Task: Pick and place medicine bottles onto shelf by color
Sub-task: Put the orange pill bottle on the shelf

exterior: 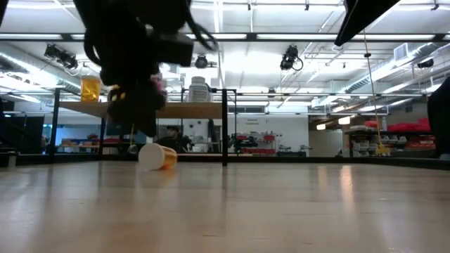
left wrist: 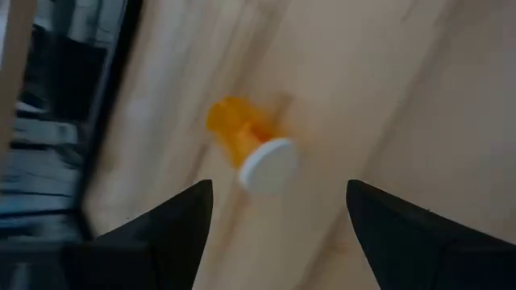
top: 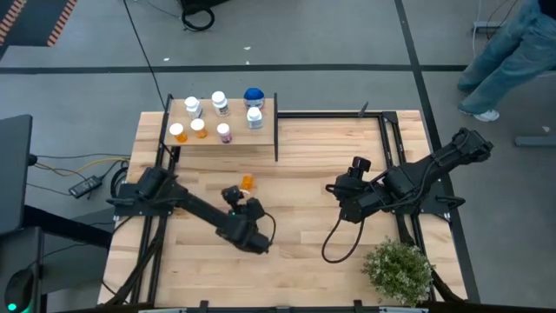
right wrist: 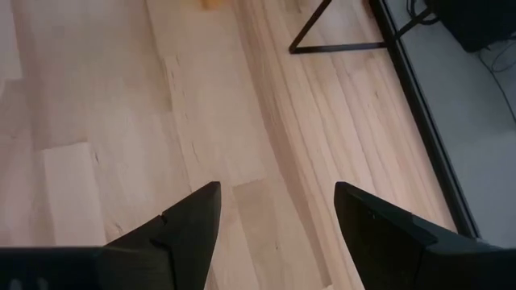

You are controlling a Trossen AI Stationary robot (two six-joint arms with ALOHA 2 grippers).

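Orange medicine bottle lying loose on the counter, left gripper spread open over it.

The small orange white-capped bottle [top: 247, 182] lies on its side on the light plank counter [top: 295, 252], centre-left of frame, below the small light-wood shelf [top: 265, 136] holding seven bottles; the left gripper [top: 233, 195] is released just beside it, the right gripper [top: 347, 185] open, empty, right of centre.

Left gripper [top: 233, 193] reaches toward table centre, jaws spread — right gripper [top: 335, 189] waits opposite, likewise spread.

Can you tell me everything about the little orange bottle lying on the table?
The small orange see-through plastic bottle with a flat white cap lies tipped on its side on the light wooden plank table, just in front of the shelf. Nothing touches it but the tabletop. The open left gripper hangs close above it, one finger on either side.
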